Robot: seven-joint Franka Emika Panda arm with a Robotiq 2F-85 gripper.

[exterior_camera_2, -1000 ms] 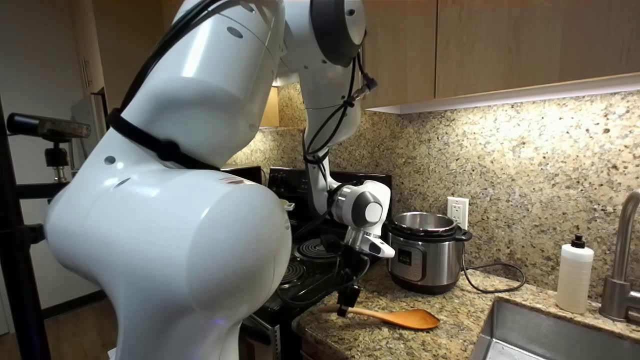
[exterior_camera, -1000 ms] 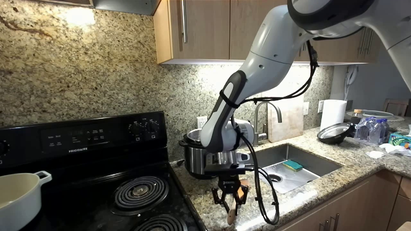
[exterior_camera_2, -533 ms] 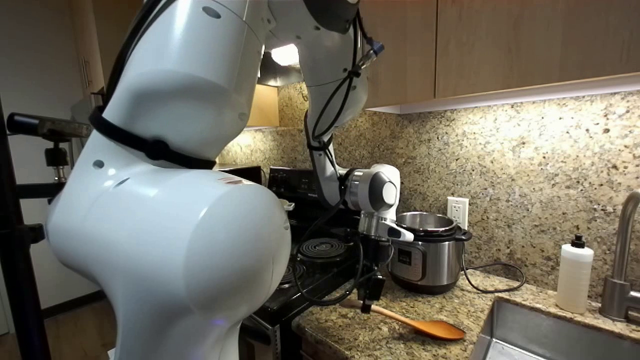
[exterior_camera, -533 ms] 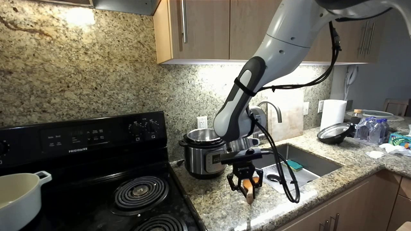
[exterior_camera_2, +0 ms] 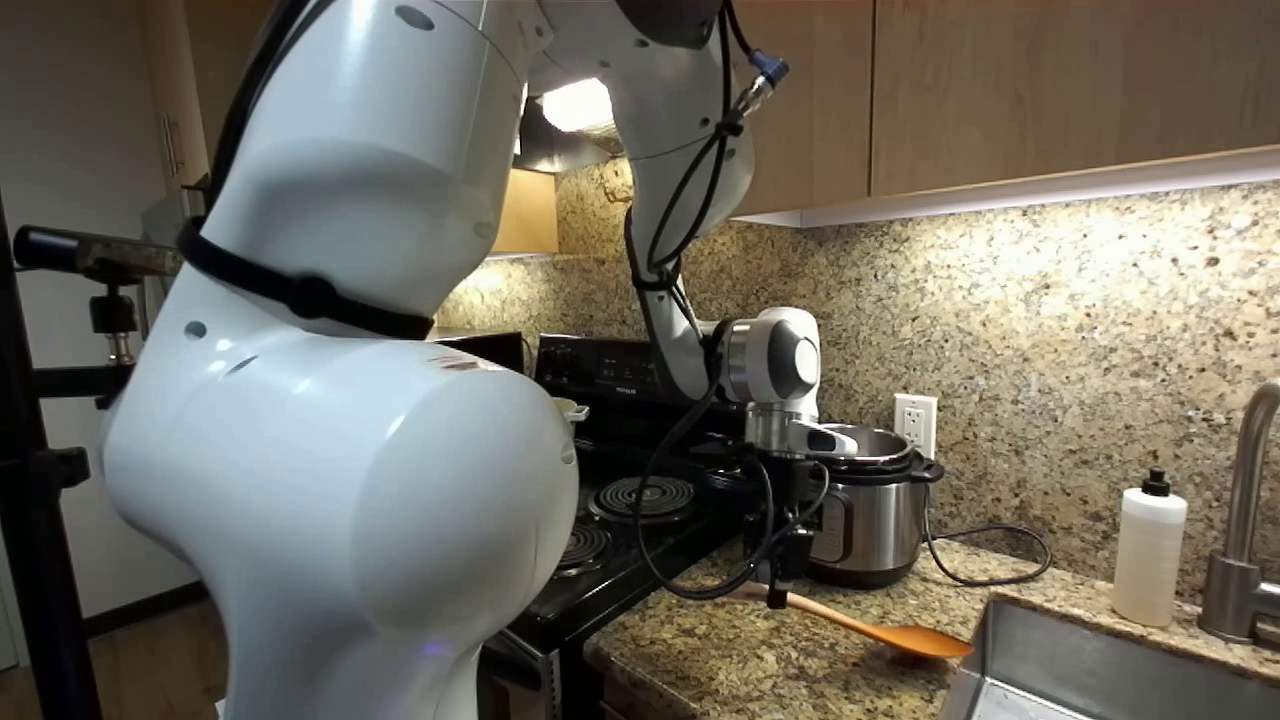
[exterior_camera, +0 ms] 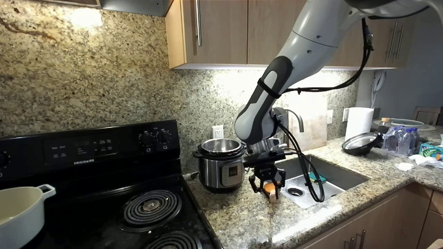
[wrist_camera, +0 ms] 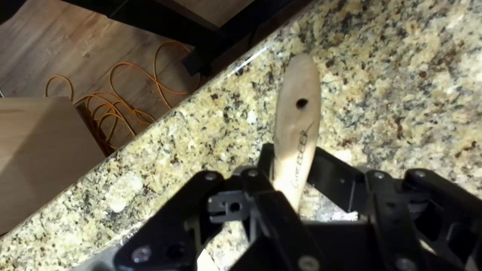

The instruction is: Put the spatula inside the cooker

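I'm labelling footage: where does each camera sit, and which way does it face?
Exterior view: in front of the stove, facing the backsplash; arm and gripper show.
Exterior view: beside the robot's shoulder, facing the cooker; shoulder and gripper show.
Wrist view: by the gripper, facing down at the counter; fingers show.
Both exterior views share cooker and spatula.

Tan long-handled wooden spatula (wrist_camera: 295, 128): pale handle, dark hole, dark lettering down the grip; oval head (exterior_camera_2: 915, 640) orange-brown. Cylindrical silver stainless-steel cooker (exterior_camera: 221, 171): black rim and base, dark display on a grey panel. Black two-fingered gripper (wrist_camera: 293, 165): some grey pins. White rounded robot arm (exterior_camera_2: 330, 470): dark grey caps, black straps. Flat beige granite countertop (exterior_camera: 242, 214): black, rust and cream speckle. Yellow-tan granite backsplash (exterior_camera: 104, 86): dark mottle, brown vein in one corner. Round white pot (exterior_camera: 31, 221): cream inside. Boxy black stove (exterior_camera: 86, 221): white FRIGIDAIRE lettering.
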